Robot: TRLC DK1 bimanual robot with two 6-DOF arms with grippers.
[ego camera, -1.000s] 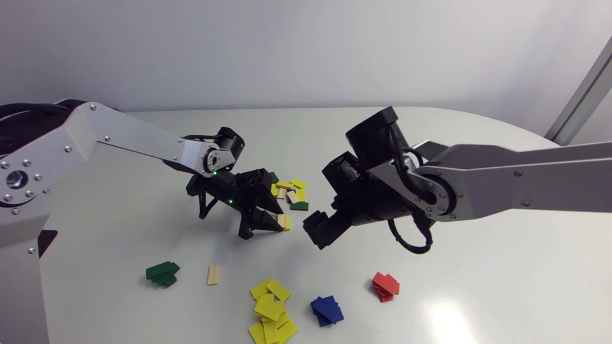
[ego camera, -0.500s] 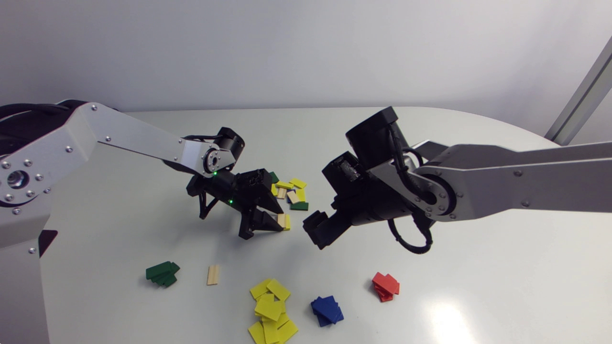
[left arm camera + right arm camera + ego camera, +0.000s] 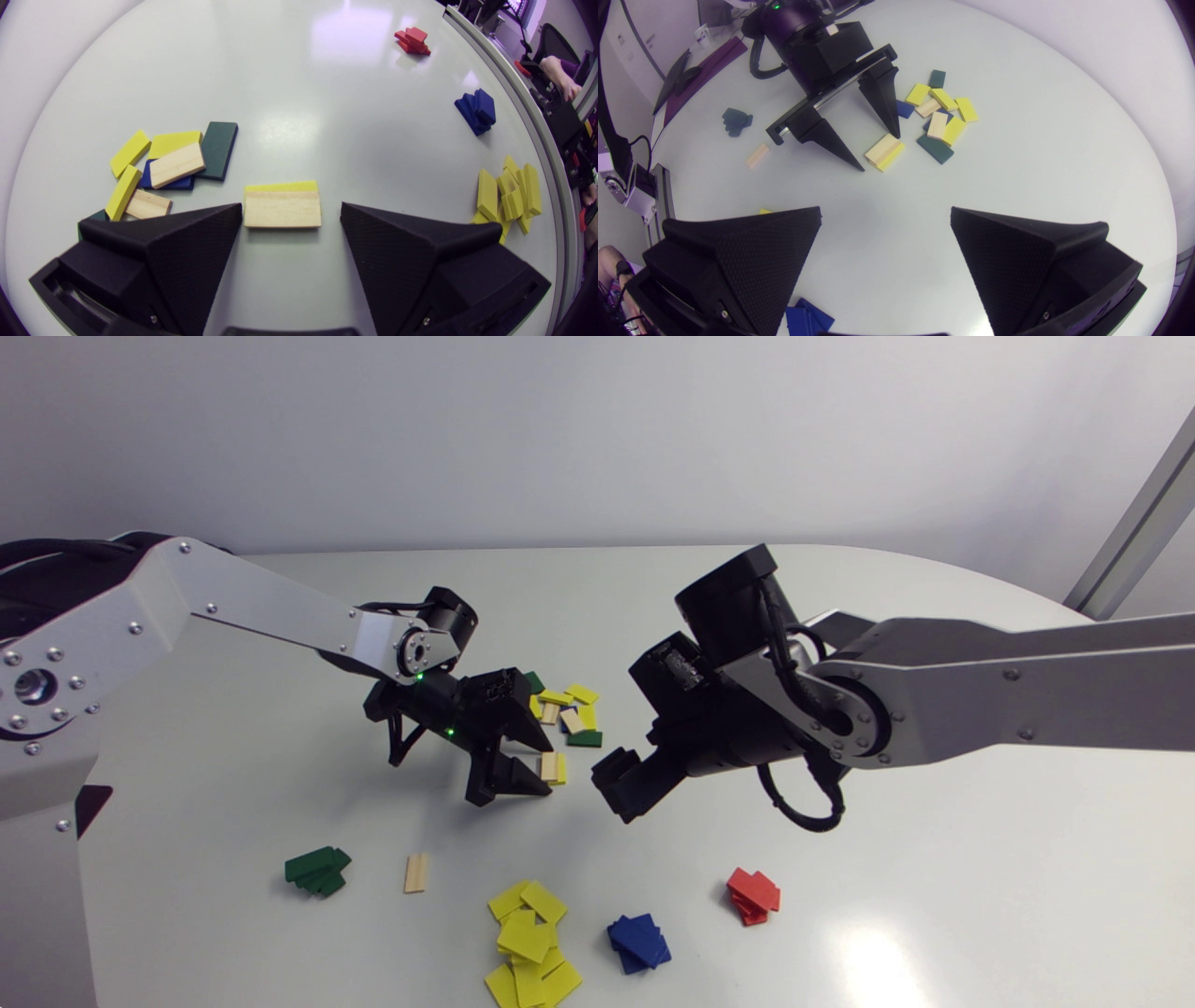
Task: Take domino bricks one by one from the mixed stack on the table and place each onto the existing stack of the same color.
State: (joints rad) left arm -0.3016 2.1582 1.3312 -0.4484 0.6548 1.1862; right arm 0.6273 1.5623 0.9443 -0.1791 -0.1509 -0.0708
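Note:
A bare-wood brick (image 3: 282, 211) lies on a yellow brick (image 3: 280, 186) on the table, a little apart from the mixed pile (image 3: 569, 714). My left gripper (image 3: 546, 771) is open and down at the table, its fingers standing either side of this pair; one fingertip (image 3: 233, 217) is close to the wood brick's end, the other stands clear. From the right wrist view the left gripper (image 3: 879, 153) straddles the wood brick (image 3: 882, 148). My right gripper (image 3: 621, 793) hangs open and empty above the table, right of the pair.
Along the front are a green stack (image 3: 317, 870), a single wood brick (image 3: 415, 873), a loose yellow heap (image 3: 530, 943), a blue stack (image 3: 639, 943) and a red stack (image 3: 752, 896). The mixed pile (image 3: 173, 168) holds yellow, wood, blue and green bricks.
My left gripper's fingers have spread apart and let go of the wood brick, which stays on the yellow brick. The right arm has not moved.

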